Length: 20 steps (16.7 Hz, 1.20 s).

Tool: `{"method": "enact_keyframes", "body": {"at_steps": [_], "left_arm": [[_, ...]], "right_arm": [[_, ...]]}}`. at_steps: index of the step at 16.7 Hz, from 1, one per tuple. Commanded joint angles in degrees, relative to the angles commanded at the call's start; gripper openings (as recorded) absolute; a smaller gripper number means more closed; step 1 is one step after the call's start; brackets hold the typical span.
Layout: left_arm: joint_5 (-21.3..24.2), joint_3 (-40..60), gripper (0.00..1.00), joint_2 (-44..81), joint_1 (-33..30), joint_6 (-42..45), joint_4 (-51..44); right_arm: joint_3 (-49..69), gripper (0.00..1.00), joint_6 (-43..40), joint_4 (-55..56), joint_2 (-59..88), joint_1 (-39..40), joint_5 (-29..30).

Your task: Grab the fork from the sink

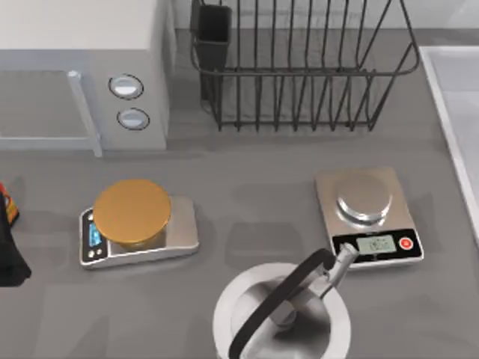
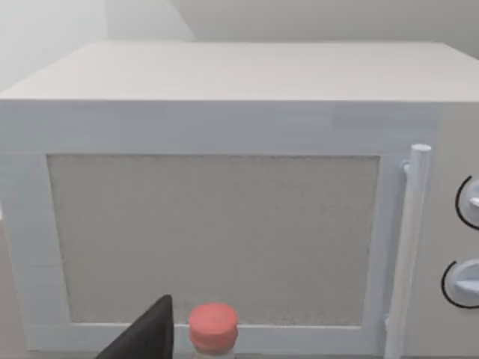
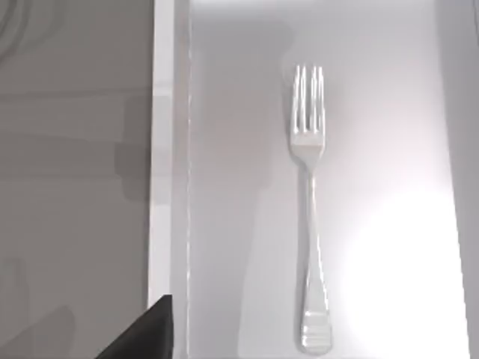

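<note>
The slim, shiny silver metal fork [image 3: 310, 209] lies flat on the floor of the large pale grey-white rectangular sink [image 3: 168, 149], roughly midway between the basin's two long walls and touching neither. In the top view a strip of that sink's lighter raised rim [image 1: 449, 112] runs along the table's right edge, so the right arm is plainly the nearer one. Its wrist camera looks straight down into the basin — the fork sits almost directly beneath it, with its long axis parallel to the sink's long rim, tines at one end and the rounded handle tip at the other. I judge the coming move to be a descent onto the handle, with the fingers set across that axis. Whether the right gripper is open I cannot tell; nothing appears to be in its hold.

The left arm is parked at the table's left, its camera facing the pale grey boxy microwave [image 2: 217, 202] — its fingers' state I cannot tell either.
</note>
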Motion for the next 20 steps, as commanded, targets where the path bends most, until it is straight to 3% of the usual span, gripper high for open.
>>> {"method": "enact_keyframes", "body": {"at_steps": [10,14,20], "left_arm": [[0.0,0.0,1.00,0.0,0.0,0.0,0.0],[0.0,0.0,1.00,0.0,0.0,0.0,0.0],[0.0,0.0,1.00,0.0,0.0,0.0,0.0]], "right_arm": [[41.9,1.00,-3.3,-25.1,47.1,-3.8,0.0],[48.5,1.00,-3.8,-29.0,54.5,-4.4,0.1],[48.7,1.00,-3.8,-29.1,54.9,-4.1,0.1]]}}
